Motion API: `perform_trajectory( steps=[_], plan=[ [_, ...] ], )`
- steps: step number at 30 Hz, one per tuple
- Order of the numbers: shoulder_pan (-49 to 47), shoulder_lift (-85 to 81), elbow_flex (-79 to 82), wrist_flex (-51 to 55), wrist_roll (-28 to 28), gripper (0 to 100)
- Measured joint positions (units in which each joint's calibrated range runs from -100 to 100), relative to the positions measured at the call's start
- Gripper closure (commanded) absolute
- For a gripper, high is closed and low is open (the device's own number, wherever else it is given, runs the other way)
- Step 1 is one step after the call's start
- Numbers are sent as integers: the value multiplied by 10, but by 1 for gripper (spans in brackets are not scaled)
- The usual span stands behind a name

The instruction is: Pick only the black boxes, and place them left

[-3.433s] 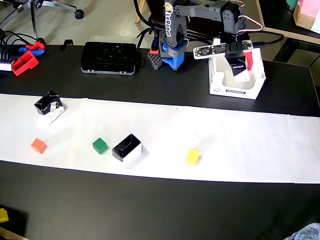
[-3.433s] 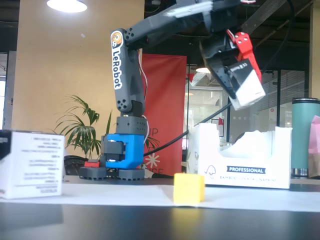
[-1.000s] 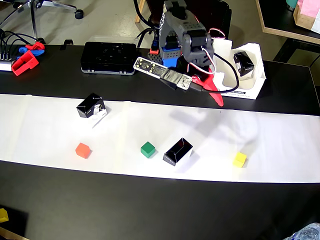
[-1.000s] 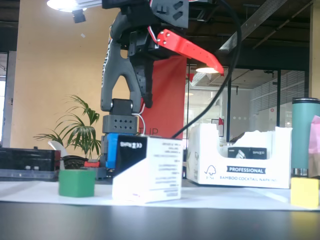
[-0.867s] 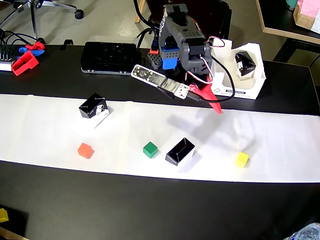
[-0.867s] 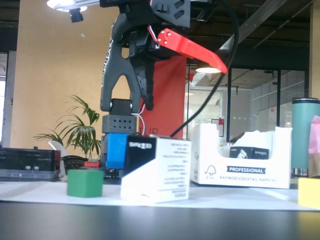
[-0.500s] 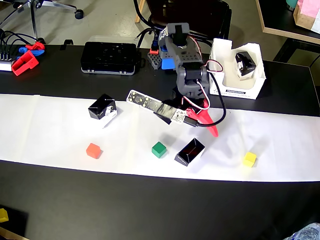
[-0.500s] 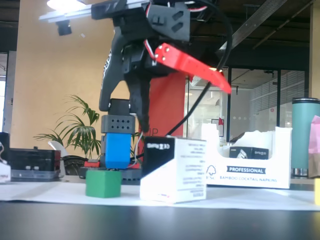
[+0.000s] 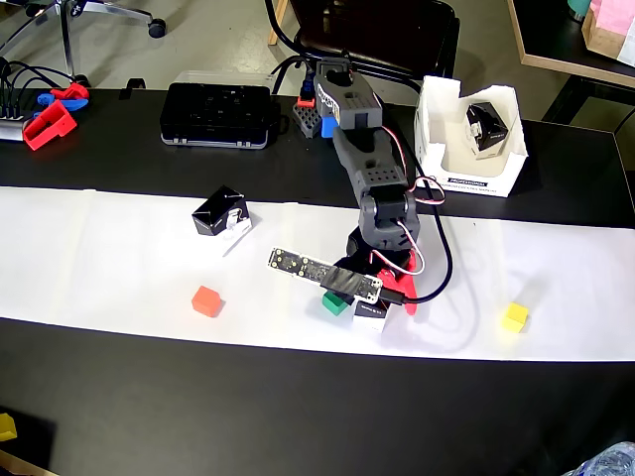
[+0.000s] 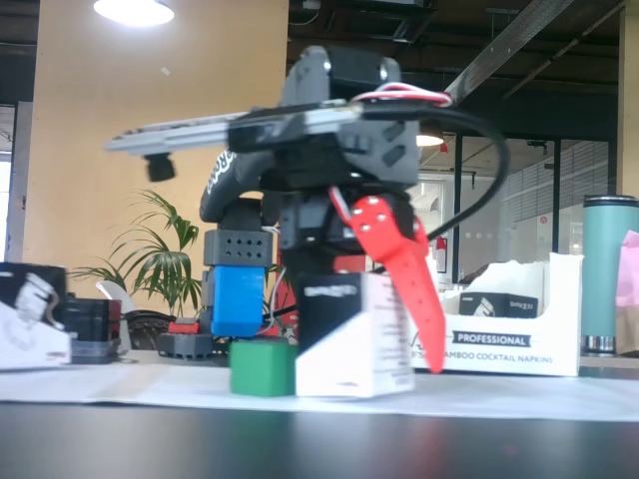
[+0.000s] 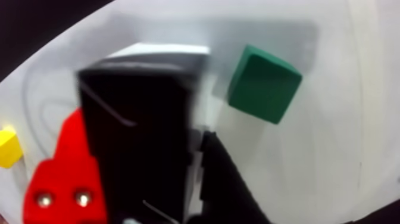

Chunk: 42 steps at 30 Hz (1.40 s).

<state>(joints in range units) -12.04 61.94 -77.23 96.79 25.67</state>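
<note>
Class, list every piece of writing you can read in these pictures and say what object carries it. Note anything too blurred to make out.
"PROFESSIONAL": front of the white cardboard tray, fixed view.
"BAMBOO COCKTAIL NAPKINS", first letters hidden: same tray, line below.
Small print on the black box between the fingers: too blurred.
Print on the black box on the paper, overhead view: too small.
Lettering on the arm: unreadable.

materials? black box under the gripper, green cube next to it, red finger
Black box: looks like printed cardboard, matte black face, white sides with small print and crisp folded edges. Green cube: uniform matte green, slightly rounded corners; painted wood or foam, cannot tell which. Red finger of the gripper: rigid moulded or printed plastic, semi-gloss, with screw holes.
</note>
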Motion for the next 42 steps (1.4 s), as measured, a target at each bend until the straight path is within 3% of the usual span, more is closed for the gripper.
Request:
perform_trajectory(
  steps=[8,19,31,42],
  plan=[
    [-64,-11,-6,-1,0,89],
    [-213,-472,457,-3,-6,89],
    [-485,-735,668,-17,-46,89],
    [-585,-914,790,-8,-46,89]
  ],
)
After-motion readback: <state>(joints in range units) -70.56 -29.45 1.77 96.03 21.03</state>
